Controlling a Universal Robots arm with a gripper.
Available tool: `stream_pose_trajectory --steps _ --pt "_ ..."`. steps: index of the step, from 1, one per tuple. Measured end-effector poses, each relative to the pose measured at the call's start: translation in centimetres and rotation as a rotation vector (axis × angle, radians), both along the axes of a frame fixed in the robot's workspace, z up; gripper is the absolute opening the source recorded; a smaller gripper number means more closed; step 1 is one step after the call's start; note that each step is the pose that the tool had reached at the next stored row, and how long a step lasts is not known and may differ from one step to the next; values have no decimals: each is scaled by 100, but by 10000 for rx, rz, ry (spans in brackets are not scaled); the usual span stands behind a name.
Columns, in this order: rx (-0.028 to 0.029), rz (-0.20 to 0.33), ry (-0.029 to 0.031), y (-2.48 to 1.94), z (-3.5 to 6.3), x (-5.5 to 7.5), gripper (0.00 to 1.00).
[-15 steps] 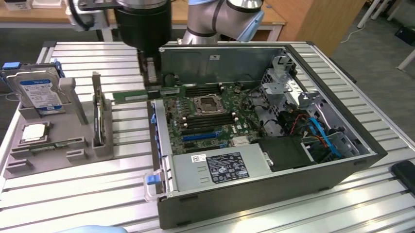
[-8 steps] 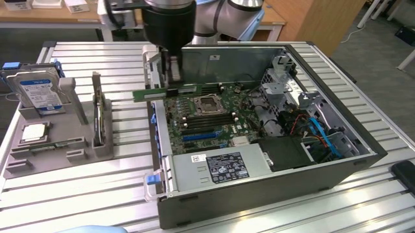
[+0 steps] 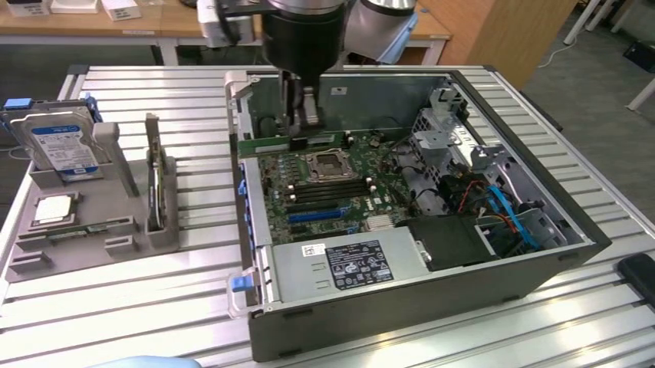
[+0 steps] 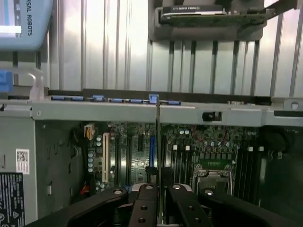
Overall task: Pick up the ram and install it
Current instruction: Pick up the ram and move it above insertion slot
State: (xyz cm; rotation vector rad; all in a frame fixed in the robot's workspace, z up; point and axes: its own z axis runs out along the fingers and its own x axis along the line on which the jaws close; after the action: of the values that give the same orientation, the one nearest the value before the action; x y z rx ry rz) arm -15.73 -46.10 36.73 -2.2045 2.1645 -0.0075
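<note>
the arm [image 3: 381,21] stands at the top of the exterior view, a grey joint beside a thick black wrist [image 3: 302,34] that points straight down. below the wrist the gripper [image 3: 297,136] hangs upright, its two slim dark fingers [image 3: 290,107] side by side and close together. in the wrist view its two black linkages with bolt heads spread outward at the base and draw in toward the middle, the fingertips [image 4: 147,191] nearly meeting. they pinch the ram [image 4: 157,137], a thin board seen edge-on, between them.
</note>
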Motion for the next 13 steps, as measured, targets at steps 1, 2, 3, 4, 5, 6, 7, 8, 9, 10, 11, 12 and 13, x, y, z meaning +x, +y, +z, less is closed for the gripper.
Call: stream_pose_trajectory --steps 1,2,3,4,5,6,7,8,9,10,11,12,13 --pt "2 -1 0 0 1 39 14" --pt "4 -2 0 0 2 76 14" --pt "4 -2 0 0 3 113 14" --pt "6 -1 0 0 4 150 14" --pt "8 0 0 0 5 189 14" --pt "8 -2 0 0 6 225 14" --pt "11 -2 0 0 6 267 14" --pt "11 -1 0 0 8 305 14" --pt "14 0 0 0 8 345 14" --pt "15 -1 0 0 9 384 14" --pt "17 -2 0 0 10 423 14" --pt "18 -2 0 0 11 463 14" --pt "20 0 0 0 12 506 14"
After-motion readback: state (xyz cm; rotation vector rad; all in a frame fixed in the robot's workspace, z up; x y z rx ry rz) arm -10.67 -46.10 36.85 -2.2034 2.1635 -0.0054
